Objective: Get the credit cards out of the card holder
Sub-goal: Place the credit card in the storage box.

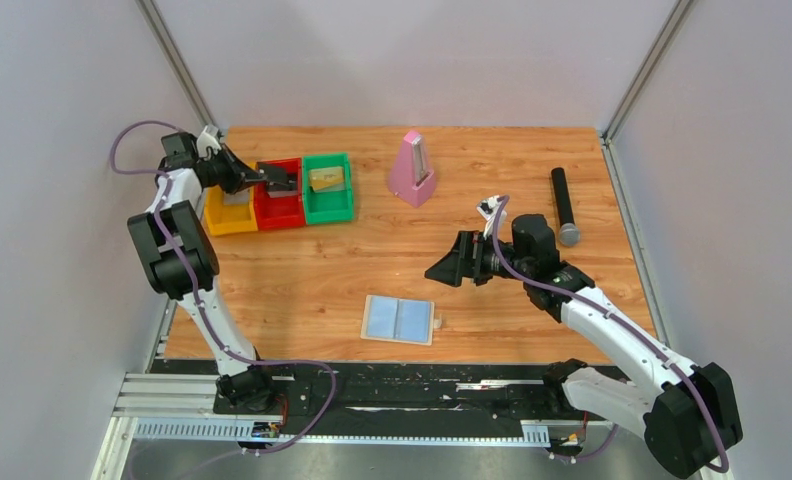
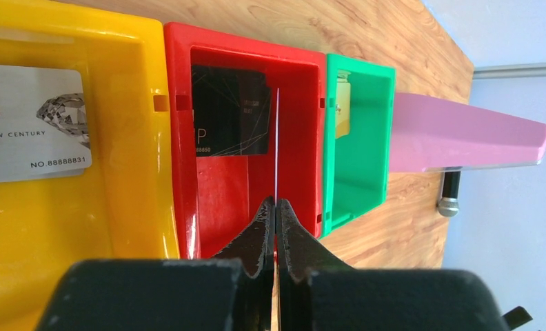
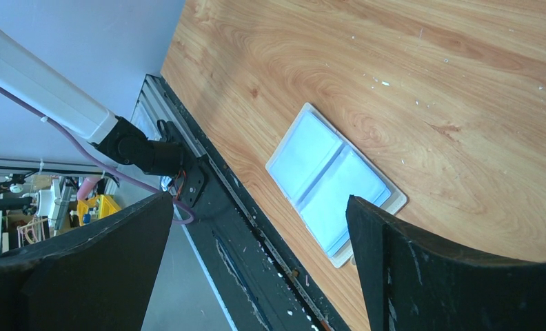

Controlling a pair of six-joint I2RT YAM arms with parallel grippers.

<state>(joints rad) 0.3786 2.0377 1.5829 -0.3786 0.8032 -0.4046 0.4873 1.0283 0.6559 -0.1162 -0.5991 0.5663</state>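
Observation:
The card holder (image 1: pixel 400 319) lies open and flat near the table's front edge, its pale blue panels (image 3: pixel 332 183) facing up. My left gripper (image 1: pixel 270 178) hangs over the red bin (image 2: pixel 222 193), shut (image 2: pixel 276 201) on a thin card (image 2: pixel 277 138) seen edge-on. A dark card (image 2: pixel 229 110) lies in the red bin and a yellow-gold card (image 2: pixel 342 107) in the green bin (image 2: pixel 356 172). A silver card (image 2: pixel 32 124) lies in the yellow bin (image 2: pixel 118 41). My right gripper (image 1: pixel 452 268) hovers open (image 3: pixel 260 200) up and to the right of the holder, with nothing between its fingers.
The yellow bin (image 1: pixel 230 215), red bin (image 1: pixel 280 208) and green bin (image 1: pixel 329 200) stand in a row at the back left. A pink metronome (image 1: pixel 412 170) stands at the back centre. A black microphone (image 1: pixel 564 205) lies at the right. Side walls close in the table.

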